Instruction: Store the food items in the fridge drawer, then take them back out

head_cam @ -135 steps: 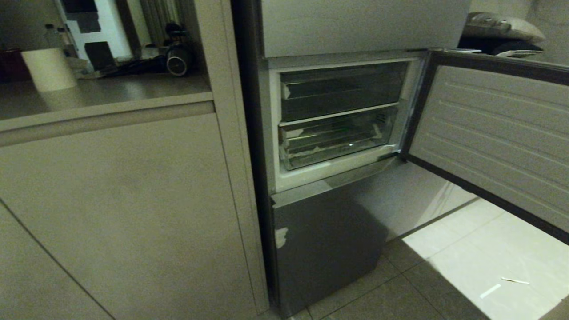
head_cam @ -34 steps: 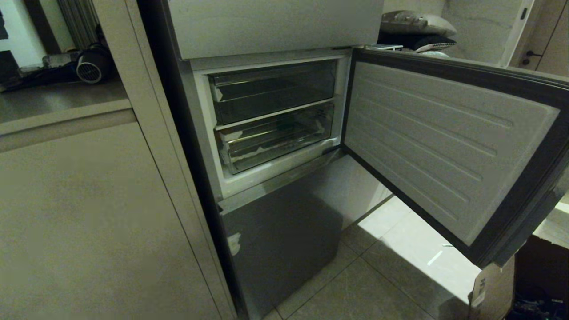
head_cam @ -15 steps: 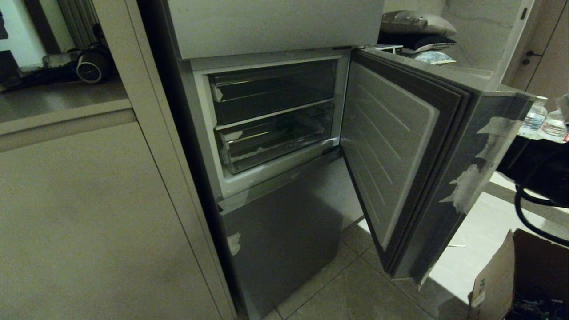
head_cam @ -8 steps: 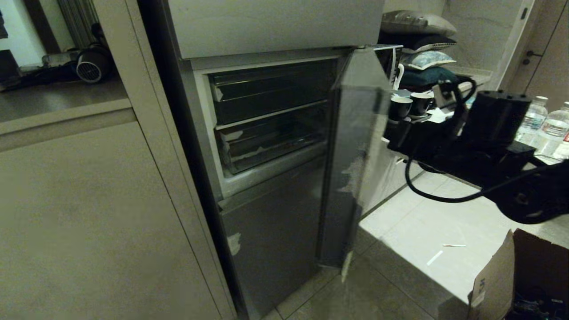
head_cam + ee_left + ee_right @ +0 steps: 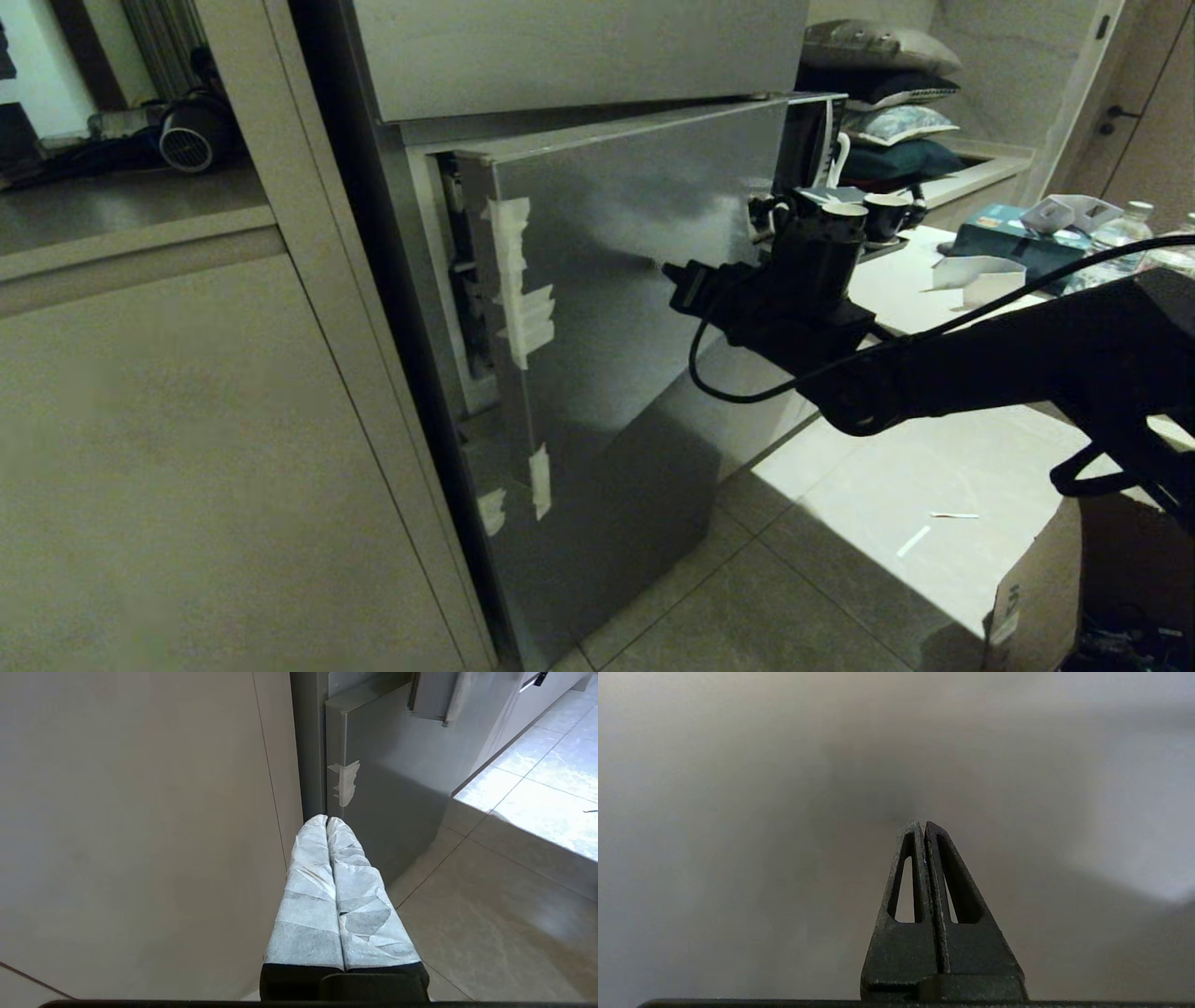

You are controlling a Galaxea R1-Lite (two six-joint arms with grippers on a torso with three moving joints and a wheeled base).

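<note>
The fridge door (image 5: 616, 308), grey with white tape scraps, stands almost closed, with a narrow gap left at its left edge. It hides the fridge drawer. The food items are out of view. My right gripper (image 5: 674, 274) is shut and empty, reaching in from the right, and its tip is against the door's outer face. In the right wrist view the shut right gripper (image 5: 923, 824) points at that plain grey surface. My left gripper (image 5: 326, 819), with white-wrapped fingers, is shut and empty. It is parked low beside the fridge's lower panel (image 5: 397, 779).
A beige cabinet (image 5: 187, 420) flanks the fridge on the left. To the right, a counter (image 5: 915, 280) carries cups (image 5: 882, 217), a tissue box (image 5: 1004, 235) and water bottles (image 5: 1127, 229). A cardboard box (image 5: 1032, 588) sits on the tiled floor (image 5: 840, 560) at the lower right.
The fridge door has swung from wide open to almost closed, covering both drawers. My right arm has come in from the right, following the door's outer face.
</note>
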